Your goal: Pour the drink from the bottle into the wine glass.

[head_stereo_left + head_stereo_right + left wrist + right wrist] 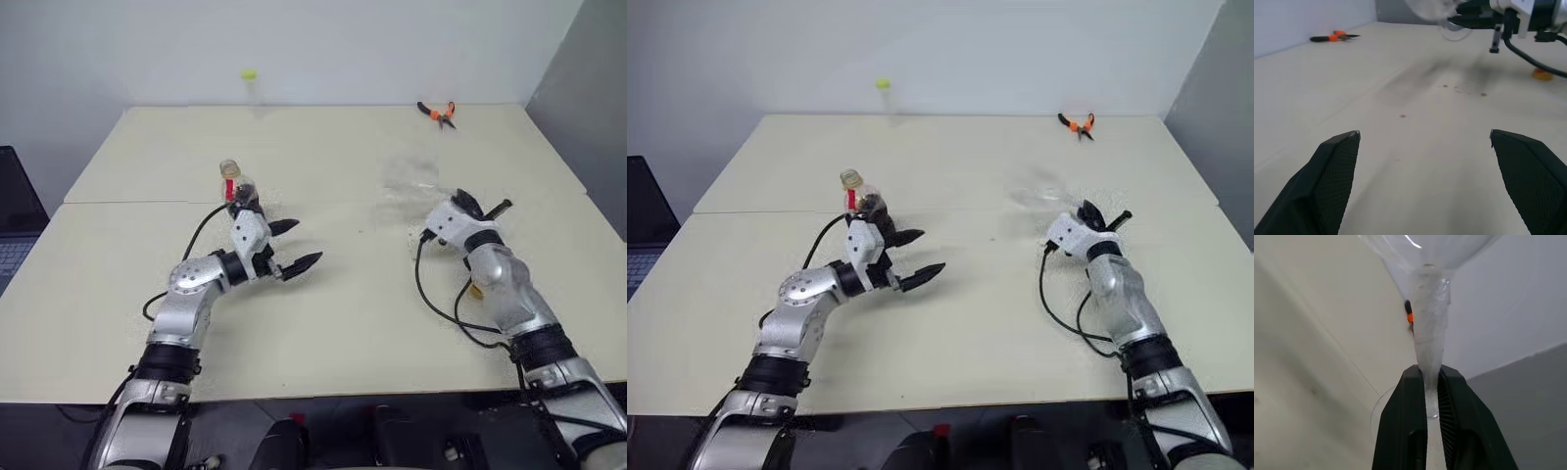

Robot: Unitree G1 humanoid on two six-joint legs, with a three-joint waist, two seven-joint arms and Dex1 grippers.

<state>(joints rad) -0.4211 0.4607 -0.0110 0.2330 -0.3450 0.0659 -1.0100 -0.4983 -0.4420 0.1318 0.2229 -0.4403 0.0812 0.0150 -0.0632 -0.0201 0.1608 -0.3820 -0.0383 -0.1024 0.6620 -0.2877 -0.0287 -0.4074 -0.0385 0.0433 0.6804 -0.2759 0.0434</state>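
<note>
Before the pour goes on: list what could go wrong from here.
1. The right gripper pinches only the thin stem of the wine glass, which is tilted; it could slip or swing.
2. The bottle stands uncapped close behind the open left gripper; a careless reach might knock it over and spill the drink.

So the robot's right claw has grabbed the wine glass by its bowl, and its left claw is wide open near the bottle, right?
Not quite. The right gripper is shut on the wine glass's stem, not its bowl; the right wrist view shows it. The left gripper is open near the bottle, as you said.
</note>
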